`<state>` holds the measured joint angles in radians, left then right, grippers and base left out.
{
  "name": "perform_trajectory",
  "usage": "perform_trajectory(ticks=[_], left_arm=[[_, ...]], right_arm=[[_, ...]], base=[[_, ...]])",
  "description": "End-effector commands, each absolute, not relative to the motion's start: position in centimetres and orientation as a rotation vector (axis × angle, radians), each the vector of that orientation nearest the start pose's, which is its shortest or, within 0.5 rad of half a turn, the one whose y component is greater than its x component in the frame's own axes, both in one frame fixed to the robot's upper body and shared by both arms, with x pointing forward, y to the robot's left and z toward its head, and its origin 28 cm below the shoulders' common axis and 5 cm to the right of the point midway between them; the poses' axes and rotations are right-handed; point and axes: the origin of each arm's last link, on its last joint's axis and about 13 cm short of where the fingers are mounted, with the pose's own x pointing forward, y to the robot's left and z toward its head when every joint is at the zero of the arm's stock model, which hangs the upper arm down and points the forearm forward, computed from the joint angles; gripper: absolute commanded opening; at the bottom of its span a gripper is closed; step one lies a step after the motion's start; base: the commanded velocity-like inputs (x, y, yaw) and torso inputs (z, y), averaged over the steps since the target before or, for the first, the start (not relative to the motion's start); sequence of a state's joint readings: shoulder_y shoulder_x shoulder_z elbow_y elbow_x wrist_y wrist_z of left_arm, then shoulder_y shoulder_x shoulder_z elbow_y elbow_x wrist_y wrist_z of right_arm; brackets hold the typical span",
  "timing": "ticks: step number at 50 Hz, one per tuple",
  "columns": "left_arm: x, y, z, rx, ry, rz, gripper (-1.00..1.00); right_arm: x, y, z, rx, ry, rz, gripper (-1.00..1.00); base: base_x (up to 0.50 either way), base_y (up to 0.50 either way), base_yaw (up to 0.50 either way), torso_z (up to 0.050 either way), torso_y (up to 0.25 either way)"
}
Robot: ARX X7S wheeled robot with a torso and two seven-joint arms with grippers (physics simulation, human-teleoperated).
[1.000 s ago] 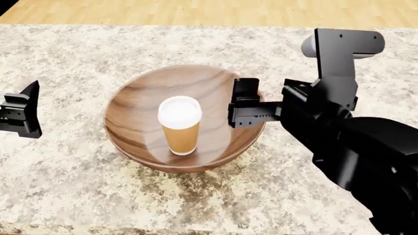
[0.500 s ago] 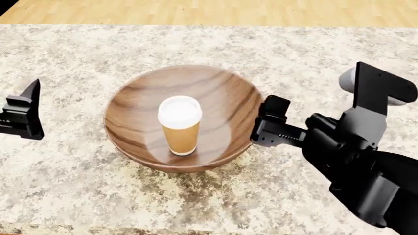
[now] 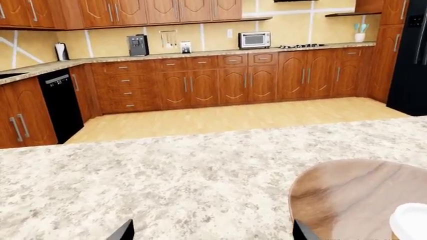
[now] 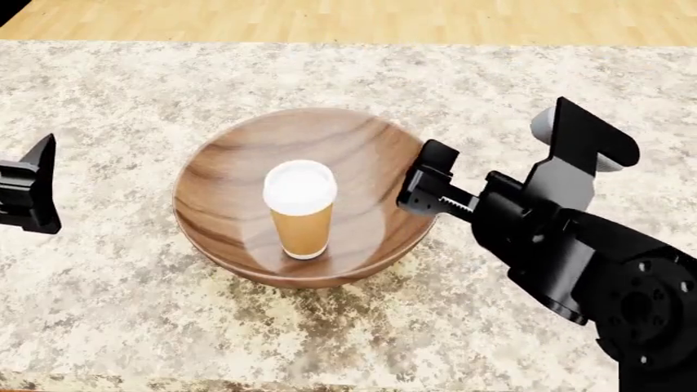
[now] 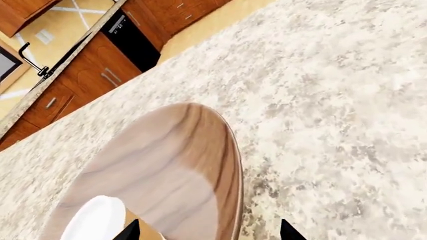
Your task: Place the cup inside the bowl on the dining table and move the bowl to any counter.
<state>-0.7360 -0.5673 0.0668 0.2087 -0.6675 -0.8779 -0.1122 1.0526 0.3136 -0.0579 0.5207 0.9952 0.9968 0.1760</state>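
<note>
The wooden bowl point(image 4: 360, 151) sits mid-way on the dining table point(image 4: 130, 310), with the cup point(image 4: 299, 208) standing upright inside it, white lid up. At the bowl's right rim my right gripper point(image 4: 423, 178) is open. In the right wrist view the bowl's rim point(image 5: 230, 165) runs between the two fingertips of that gripper point(image 5: 210, 235), and the cup's lid point(image 5: 97, 220) shows beside them. My left gripper point(image 4: 28, 196) hovers open over bare tabletop, well left of the bowl. Its own view shows the gripper point(image 3: 212, 235), the bowl point(image 3: 353, 195) and the cup's lid point(image 3: 410, 222).
Beyond the table lies a wood floor point(image 4: 326, 20). The counter point(image 3: 200, 52) runs along the yellow tiled wall above wooden cabinets, carrying a microwave point(image 3: 254, 39) and a coffee machine point(image 3: 137, 45). A black dishwasher point(image 3: 60, 100) and a dark fridge point(image 3: 410, 55) flank it.
My right gripper drew back to the right off the bowl's rim, then came in again to the rim, its wrist turned. The left gripper shifted slightly left. Bowl and cup have not moved.
</note>
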Motion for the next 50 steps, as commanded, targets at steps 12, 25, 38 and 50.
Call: perform_trajectory(ticks=[12,25,38,50], left_arm=[[29.0,29.6,20.7,0.043,0.018,-0.084,1.00],[29.2,29.6,20.6,0.040,0.024,-0.087,1.00],[29.1,29.3,20.3,0.033,0.028,-0.085,1.00],[29.2,29.7,20.5,0.026,0.026,-0.085,1.00]], right_arm=[[38.3,-13.2,17.0,0.513,0.529,0.248,1.00],[38.8,-12.7,17.0,0.539,0.555,0.279,1.00],[38.8,-12.5,16.8,0.550,0.569,0.300,1.00],[38.9,-12.3,16.8,0.573,0.564,0.333,1.00]], base=[[0.00,0.00,0.00,0.000,0.000],[0.00,0.00,0.00,0.000,0.000],[0.00,0.00,0.00,0.000,0.000],[0.00,0.00,0.00,0.000,0.000]])
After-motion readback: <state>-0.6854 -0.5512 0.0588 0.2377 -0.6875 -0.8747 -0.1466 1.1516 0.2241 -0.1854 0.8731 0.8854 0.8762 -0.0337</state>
